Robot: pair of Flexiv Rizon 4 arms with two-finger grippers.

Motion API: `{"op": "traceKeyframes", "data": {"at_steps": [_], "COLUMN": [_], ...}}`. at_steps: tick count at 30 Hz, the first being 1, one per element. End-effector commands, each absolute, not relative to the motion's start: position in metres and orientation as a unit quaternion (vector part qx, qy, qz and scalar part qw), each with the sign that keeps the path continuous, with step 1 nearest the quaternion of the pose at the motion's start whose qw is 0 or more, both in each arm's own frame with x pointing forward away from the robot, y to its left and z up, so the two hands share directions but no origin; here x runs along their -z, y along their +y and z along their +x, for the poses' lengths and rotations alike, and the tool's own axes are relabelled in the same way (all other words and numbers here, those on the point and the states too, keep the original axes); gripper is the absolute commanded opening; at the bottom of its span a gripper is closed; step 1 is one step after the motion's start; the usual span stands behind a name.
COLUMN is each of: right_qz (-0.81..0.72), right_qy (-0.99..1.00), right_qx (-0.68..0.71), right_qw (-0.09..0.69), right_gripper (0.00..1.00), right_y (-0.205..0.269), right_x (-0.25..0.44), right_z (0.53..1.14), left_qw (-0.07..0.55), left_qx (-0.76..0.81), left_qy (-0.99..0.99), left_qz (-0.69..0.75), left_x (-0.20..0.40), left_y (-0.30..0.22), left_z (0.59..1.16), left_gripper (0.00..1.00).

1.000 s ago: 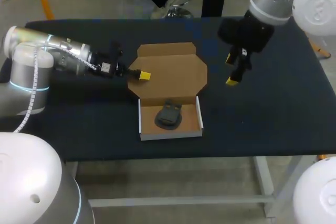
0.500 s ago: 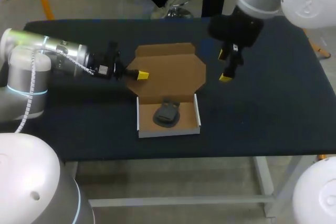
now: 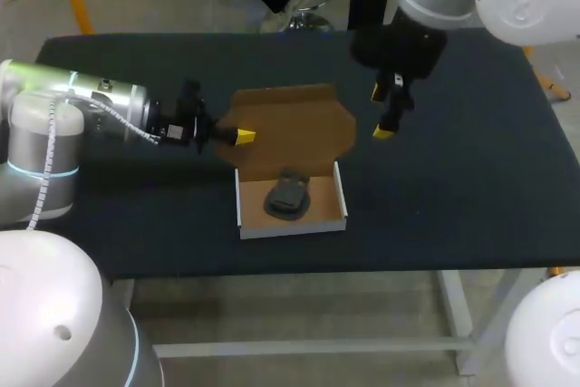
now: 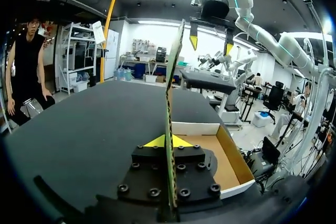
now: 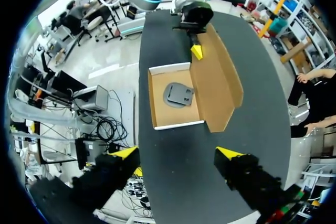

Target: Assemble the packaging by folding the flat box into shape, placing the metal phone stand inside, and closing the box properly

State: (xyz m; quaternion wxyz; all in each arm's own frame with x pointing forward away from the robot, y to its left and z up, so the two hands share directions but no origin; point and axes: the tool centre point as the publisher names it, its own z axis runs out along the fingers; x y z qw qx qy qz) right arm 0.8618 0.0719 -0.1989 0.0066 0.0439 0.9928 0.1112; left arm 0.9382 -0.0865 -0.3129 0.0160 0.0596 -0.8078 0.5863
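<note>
A white-walled cardboard tray [image 3: 291, 230] sits at the table's middle with the dark metal phone stand [image 3: 288, 198] lying inside it. Its brown lid [image 3: 294, 129] rises tilted from the tray's far side. My left gripper [image 3: 243, 136] is shut on the lid's left edge; in the left wrist view the lid [image 4: 169, 129] stands edge-on between the yellow tips of the left gripper [image 4: 168, 141], beside the tray [image 4: 210, 128]. My right gripper [image 3: 381, 112] hangs open just right of the lid, above the table. From the right gripper [image 5: 177, 153] I look down on the tray [image 5: 157, 98], stand [image 5: 178, 94] and lid [image 5: 215, 80].
The dark table [image 3: 471, 169] stretches bare to the right of the box and in front of it [image 3: 163, 224]. My left arm [image 3: 82, 111] lies low across the table's left side.
The left gripper has lifted the lid a little higher. The right gripper has moved left and slightly back, closer to the lid's right corner.
</note>
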Motion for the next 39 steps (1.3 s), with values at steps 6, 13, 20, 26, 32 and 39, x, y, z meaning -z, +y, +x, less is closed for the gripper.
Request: {"op": "traceKeyframes", "data": {"at_steps": [6,13,20,26,32,39], "right_qz": [0.043,0.043,0.040,0.038,0.034,0.020], "right_qy": [0.994,0.994,0.994,0.994,0.995,0.994], "right_qx": [-0.102,-0.101,-0.099,-0.097,-0.097,-0.109], "right_qw": [0.012,0.014,0.016,0.017,0.013,-0.005], "right_gripper": [1.00,1.00,1.00,1.00,1.00,1.00], "right_y": [0.077,0.080,0.083,0.086,0.089,0.102], "right_x": [0.191,0.189,0.187,0.184,0.181,0.174], "right_z": [0.859,0.859,0.858,0.859,0.863,0.880], "left_qw": [-0.004,-0.011,-0.020,-0.026,-0.020,-0.020], "left_qx": [-0.582,-0.579,-0.576,-0.577,-0.570,-0.570], "left_qy": [-0.813,-0.815,-0.817,-0.816,-0.821,-0.821], "left_qz": [0.019,0.004,-0.008,-0.021,-0.034,-0.034], "left_x": [0.315,0.314,0.313,0.313,0.314,0.314], "left_y": [-0.089,-0.089,-0.090,-0.091,-0.092,-0.092], "left_z": [0.933,0.931,0.930,0.928,0.927,0.927], "left_gripper": [0.00,0.00,0.00,0.00,0.00,0.00]}}
